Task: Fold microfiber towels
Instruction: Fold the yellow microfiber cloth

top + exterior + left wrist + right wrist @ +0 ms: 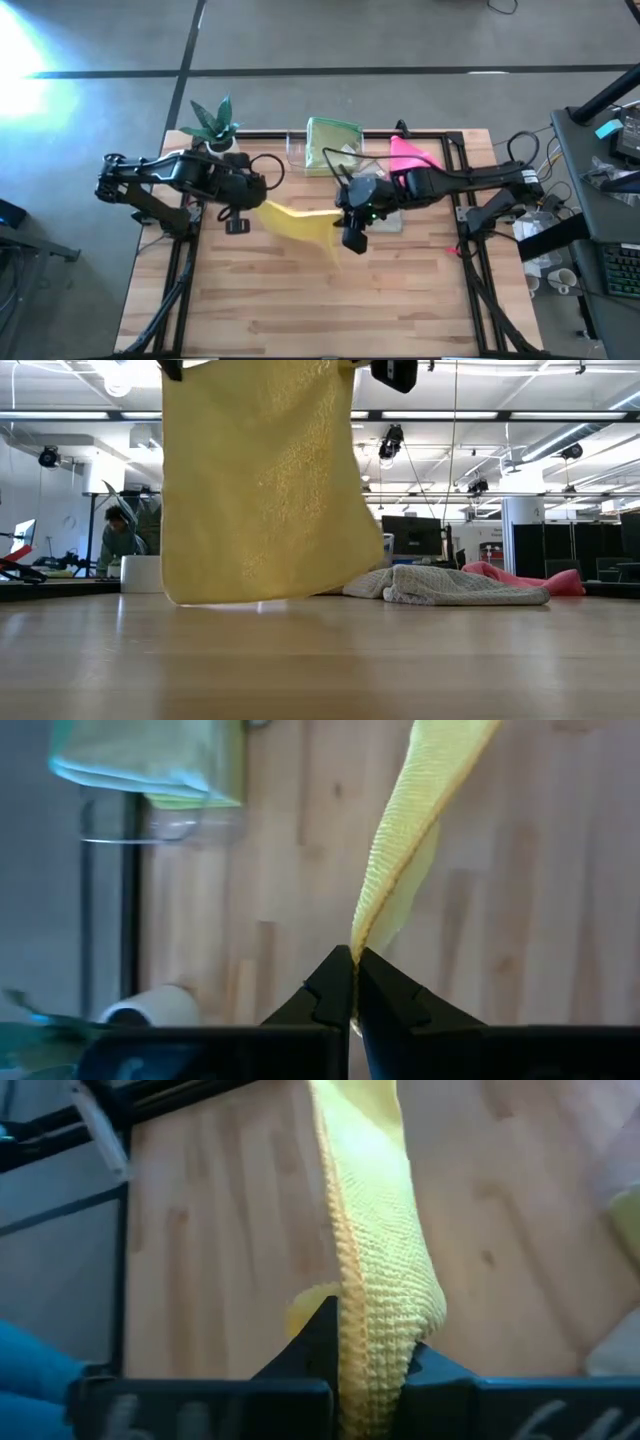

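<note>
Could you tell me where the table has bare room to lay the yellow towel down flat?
The near half of the table, below the hanging yellow towel, is bare. The far edge is crowded: plant, tray, grey towel, pink towel.

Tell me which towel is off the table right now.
The yellow towel: it hangs between the left gripper and right gripper. The grey and pink towels lie on the table.

One towel (298,220) is held up clear of the table (300,310) between the left gripper (238,222) and the right gripper (352,238). Behind it (toward the far edge) a tray (300,152) is set, a potted plant (212,122) to its left. Two more towels (450,586) are left lying at the far right.
</note>
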### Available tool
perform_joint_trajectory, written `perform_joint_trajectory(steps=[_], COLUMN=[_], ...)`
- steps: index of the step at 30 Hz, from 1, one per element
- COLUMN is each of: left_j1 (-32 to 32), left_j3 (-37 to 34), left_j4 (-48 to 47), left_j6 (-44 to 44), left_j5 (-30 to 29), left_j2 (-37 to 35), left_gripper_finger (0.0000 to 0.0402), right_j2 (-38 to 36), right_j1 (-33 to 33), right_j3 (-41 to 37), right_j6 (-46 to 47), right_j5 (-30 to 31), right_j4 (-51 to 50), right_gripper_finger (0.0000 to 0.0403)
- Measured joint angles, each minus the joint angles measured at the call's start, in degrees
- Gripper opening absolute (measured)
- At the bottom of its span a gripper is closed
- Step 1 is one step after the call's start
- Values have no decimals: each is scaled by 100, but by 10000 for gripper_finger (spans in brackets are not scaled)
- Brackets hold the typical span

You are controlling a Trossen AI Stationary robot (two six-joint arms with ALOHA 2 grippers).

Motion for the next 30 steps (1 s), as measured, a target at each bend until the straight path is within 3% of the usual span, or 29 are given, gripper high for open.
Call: perform_joint_trajectory(steps=[5,10,14,22,30], left_j1=[22,92,100,100,113], left_j3=[13,73,108,147,146], left_j4=[-2,-2,2,0,0], left_j6=[282,303,303,415,441], left_j5=[-743,-1407,-1704,-1706,-1788], left_j2=[0,-15,-58,-85,-85], left_gripper_finger=[0,0,0,0,0], right_j2=[0,0,0,0,0], right_j1=[-210,-377,-363,-368,-541], right_j3=[0,0,0,0,0], right_j6=[-453,-391,-127,108,-483], right_j5=[11,-693,-759,-350,25], right_j4=[-7,-158,-600,-1033,-1039], right_gripper_finger=[8,8,8,8,8])
